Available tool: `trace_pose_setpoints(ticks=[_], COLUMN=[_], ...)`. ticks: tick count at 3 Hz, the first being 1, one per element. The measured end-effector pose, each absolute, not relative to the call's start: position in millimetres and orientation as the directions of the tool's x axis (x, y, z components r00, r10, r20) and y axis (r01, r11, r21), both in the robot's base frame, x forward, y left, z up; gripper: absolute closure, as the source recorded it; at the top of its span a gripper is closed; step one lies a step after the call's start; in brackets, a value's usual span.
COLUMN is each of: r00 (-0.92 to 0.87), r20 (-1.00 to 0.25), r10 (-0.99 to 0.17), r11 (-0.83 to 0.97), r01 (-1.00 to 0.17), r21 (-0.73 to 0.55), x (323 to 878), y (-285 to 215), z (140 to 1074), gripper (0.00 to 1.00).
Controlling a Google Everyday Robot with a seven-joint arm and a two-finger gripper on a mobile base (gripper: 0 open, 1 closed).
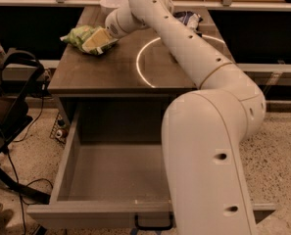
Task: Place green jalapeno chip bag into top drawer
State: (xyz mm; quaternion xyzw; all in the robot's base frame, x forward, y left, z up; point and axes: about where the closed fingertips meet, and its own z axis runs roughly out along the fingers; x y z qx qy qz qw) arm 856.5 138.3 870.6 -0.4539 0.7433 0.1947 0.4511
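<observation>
The green jalapeno chip bag point(76, 35) lies crumpled on the wooden tabletop point(106, 72) at its far left. My gripper point(98, 40) reaches in from the right and sits on the bag's right side, touching it. The top drawer point(62, 166) is pulled wide open below the tabletop, and what shows of its inside is empty. Its front panel point(86, 214) carries a black handle point(154, 224). My white arm point(208, 146) covers the drawer's right half.
A white bowl point(112, 4) stands at the table's back, behind the gripper. A dark blue-and-silver bag point(189, 18) lies at the back right. A white ring point(144, 72) marks the tabletop. A black chair and cables point(8, 126) stand on the floor at left.
</observation>
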Motion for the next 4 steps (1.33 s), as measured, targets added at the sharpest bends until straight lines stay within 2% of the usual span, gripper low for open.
trace_pose_setpoints(ticks=[1,2,3,4], r00=[-0.212,-0.24,-0.241,-0.242], r20=[-0.837,-0.836,-0.834,-0.832], r10=[-0.504,-0.494,-0.496,-0.498], r11=[0.493,0.483,0.48,0.475], r01=[-0.866,-0.875,-0.877,-0.879], r21=[-0.077,-0.035,-0.033,-0.029], x=[852.7,848.8,848.3,847.5], y=[155.1,168.1,170.8,175.0], z=[852.9,840.3,837.5,833.3], gripper=[0.0,0.18,0.41,0.73])
